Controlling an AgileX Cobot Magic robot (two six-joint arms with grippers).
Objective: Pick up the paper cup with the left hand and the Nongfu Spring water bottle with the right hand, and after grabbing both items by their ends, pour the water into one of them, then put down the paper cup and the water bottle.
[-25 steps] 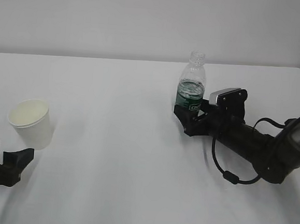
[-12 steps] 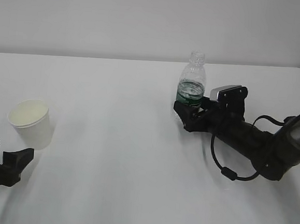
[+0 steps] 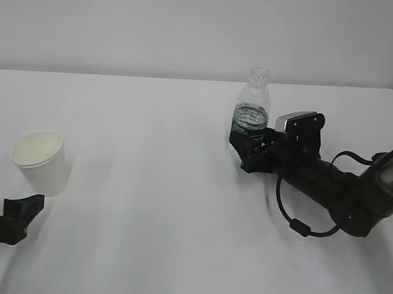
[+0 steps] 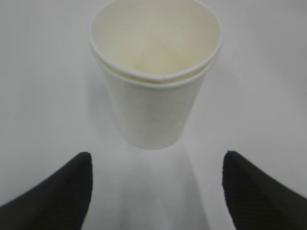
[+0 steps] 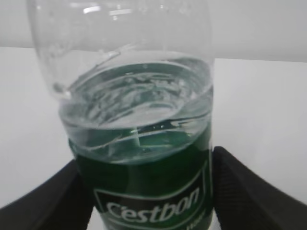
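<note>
white table (image 3: 146,184): right gripper (image 3: 245,151) seemingly clasps bottle (image 3: 252,110).

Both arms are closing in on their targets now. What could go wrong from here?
1. The water bottle has no cap and holds water up near the top of its label; a hard squeeze or a tilt by the right gripper could spill it.
2. The paper cup is light and empty; the left gripper sits short of it, fingers wide apart, so an off-centre approach could knock it over.
</note>
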